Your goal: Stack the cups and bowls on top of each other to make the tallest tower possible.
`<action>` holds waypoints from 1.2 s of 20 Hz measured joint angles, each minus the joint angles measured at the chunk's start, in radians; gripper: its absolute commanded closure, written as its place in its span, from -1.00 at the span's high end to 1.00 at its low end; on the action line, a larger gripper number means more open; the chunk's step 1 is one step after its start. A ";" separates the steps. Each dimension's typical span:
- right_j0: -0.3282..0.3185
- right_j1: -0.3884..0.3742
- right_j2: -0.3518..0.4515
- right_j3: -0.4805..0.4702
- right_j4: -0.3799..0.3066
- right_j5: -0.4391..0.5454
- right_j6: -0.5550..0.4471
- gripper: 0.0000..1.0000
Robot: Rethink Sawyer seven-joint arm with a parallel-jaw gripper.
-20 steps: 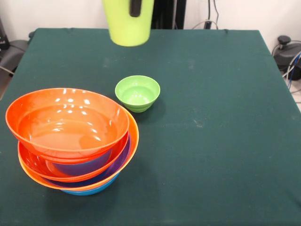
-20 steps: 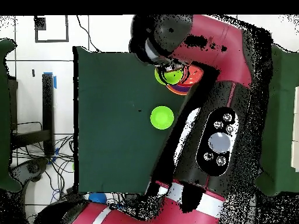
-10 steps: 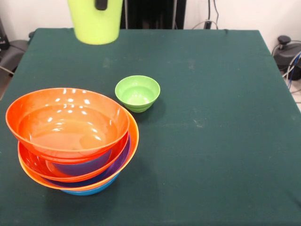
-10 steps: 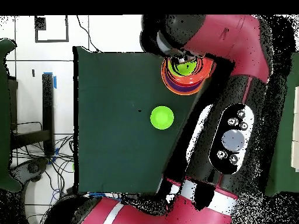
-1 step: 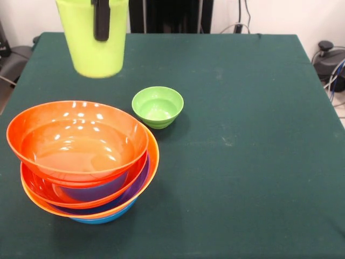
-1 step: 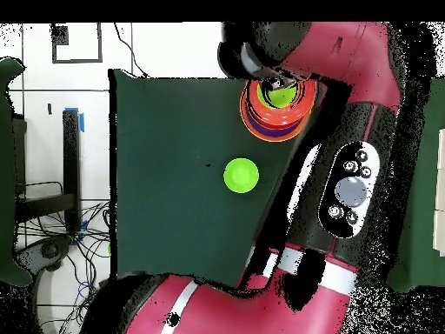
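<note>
The gripper (image 5: 101, 21), jaws clamped on the lime-green tumbler (image 5: 95, 46), has swung it leftward and lower to hang above the tower (image 5: 81, 156) of nested bowls; the small lime-green bowl (image 5: 157, 107) waits alongside on the surface (image 5: 248, 135).

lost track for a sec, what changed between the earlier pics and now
In the front view, the tool, shut on the lime-green tumbler, has carried it leftward and lower, so it now hangs above and behind the tower. Nothing was released or newly taken hold of. The tower, the small lime-green bowl and the table stayed as they were.
</note>
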 measured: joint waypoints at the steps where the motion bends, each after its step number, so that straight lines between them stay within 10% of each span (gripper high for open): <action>1: 0.000 0.005 0.001 -0.004 -0.001 -0.002 0.000 -1.00; 24: -0.019 0.206 0.014 -0.117 -0.019 -0.087 0.000 -1.00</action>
